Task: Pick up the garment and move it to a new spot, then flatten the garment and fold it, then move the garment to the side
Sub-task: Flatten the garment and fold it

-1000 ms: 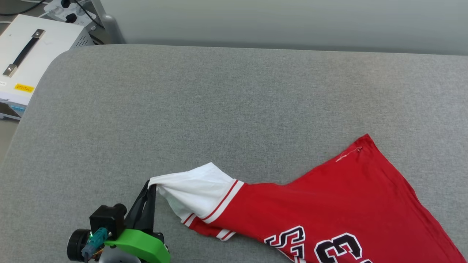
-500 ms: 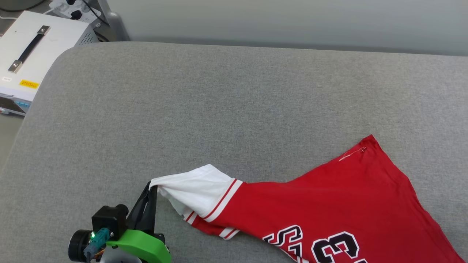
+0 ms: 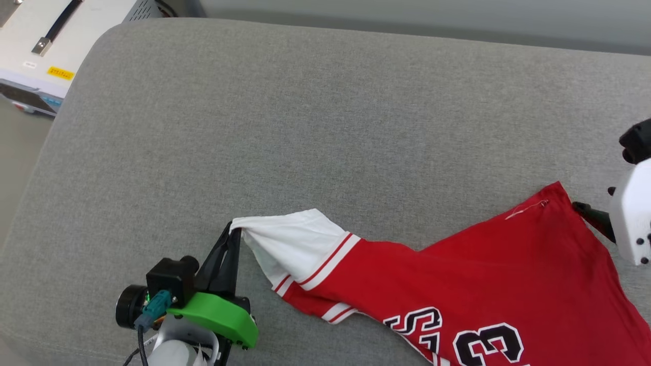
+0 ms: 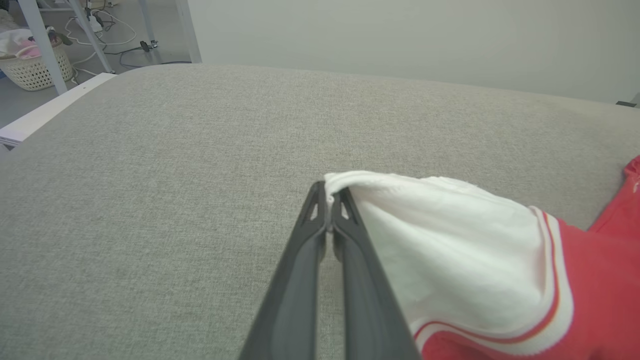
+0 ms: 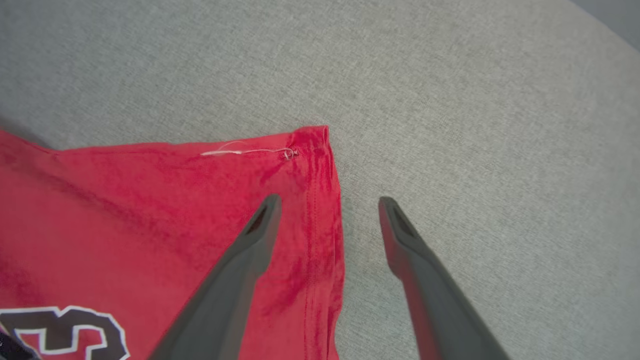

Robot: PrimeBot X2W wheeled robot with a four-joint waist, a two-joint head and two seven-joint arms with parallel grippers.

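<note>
**A:** What's the layout, biggest thing first?

**B:** The grey cushion (image 3: 305,127) carries everything. The garment (image 3: 483,274) lies on the cushion's near right part, print side up. It is drawn out on a slant and not yet flat, and part of it runs past the head view's bottom edge.

**A:** And the arms?

**B:** The left gripper (image 4: 327,187) is pinched tight on the tip of the white sleeve (image 3: 295,239), toward the cushion's near left, holding that tip a little above the cushion. The right gripper (image 5: 328,201) is spread wide and empty. It straddles the side edge just beside the hem corner (image 5: 315,137), at the cushion's right. One finger is over red cloth and the other over bare cushion. Neither touches.

**A:** So it's the flattening step?

**B:** That's my reading. The right gripper should come down and close on the stitched hem, taking both layers and missing the loose thread (image 5: 240,151). Then it should draw the cloth gently toward the cushion's right, low and level. Jersey stretches, so a hard pull could distort it or slip the sleeve free.
</note>
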